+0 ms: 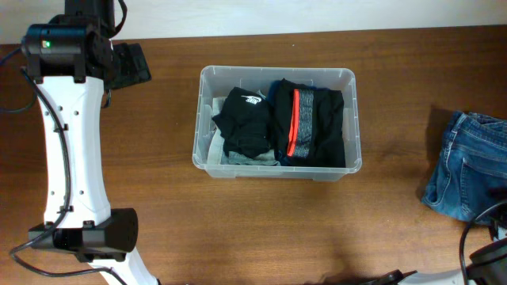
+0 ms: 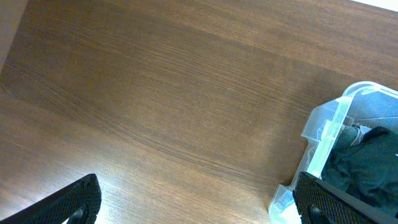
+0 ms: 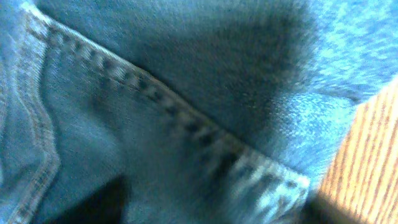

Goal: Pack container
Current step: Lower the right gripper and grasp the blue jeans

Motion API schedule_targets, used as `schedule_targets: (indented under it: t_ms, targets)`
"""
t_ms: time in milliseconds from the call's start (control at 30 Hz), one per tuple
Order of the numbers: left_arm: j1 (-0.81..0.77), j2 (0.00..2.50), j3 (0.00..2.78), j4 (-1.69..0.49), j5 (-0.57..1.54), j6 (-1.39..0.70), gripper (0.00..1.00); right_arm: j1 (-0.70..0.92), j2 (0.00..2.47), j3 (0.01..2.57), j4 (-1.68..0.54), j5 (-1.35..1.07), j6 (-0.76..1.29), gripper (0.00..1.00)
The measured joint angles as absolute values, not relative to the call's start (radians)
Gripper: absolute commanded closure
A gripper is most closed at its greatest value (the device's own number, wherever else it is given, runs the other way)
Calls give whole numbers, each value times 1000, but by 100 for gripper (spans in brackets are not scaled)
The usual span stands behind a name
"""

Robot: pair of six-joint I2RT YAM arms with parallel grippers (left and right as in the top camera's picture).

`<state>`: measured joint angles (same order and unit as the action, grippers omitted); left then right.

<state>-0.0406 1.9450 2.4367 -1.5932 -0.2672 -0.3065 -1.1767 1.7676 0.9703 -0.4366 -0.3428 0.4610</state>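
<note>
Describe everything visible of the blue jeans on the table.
The blue jeans are faded-looking denim, loosely folded into a rumpled bundle, lying on the wooden table at its right side, well apart from the clear container. Close up, raised seams with pale stitching cross the cloth. Only the table and the right gripper visibly touch them.

The overhead camera looks straight down from well above the desk (image 1: 158, 198), with the container (image 1: 276, 72) mid-frame and the jeans (image 1: 467, 162) at 3 o'clock. The left wrist camera sits high and slants across bare wood. It shares with the overhead view one container corner, at 4 o'clock. The right wrist camera is pressed close on the jeans, blurred, with desk at 4 o'clock.
</note>
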Motion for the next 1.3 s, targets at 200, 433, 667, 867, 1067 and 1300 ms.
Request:
schedule_targets:
  t_ms: [200, 433, 667, 867, 1067, 1300]
  targets:
    - [-41, 1945, 2437, -1594, -267, -307, 1, -1180, 1781, 968, -437, -344, 464, 51]
    - [-41, 1945, 2437, -1594, -267, -307, 1, -1181, 1785, 967, -432, -369, 466, 78]
    - [-41, 1945, 2437, -1594, -267, -307, 1, -1185, 1786, 966, -431, -443, 466, 96]
    - [-41, 1945, 2437, -1594, -267, -307, 1, -1185, 1778, 966, -437, -503, 469, 96]
    - [-41, 1945, 2437, -1594, -267, -307, 1, -1176, 1704, 983, -477, -556, 467, 96]
    - [-41, 1945, 2437, -1594, -267, -307, 1, -1063, 1549, 1036, -504, -540, 440, 96]
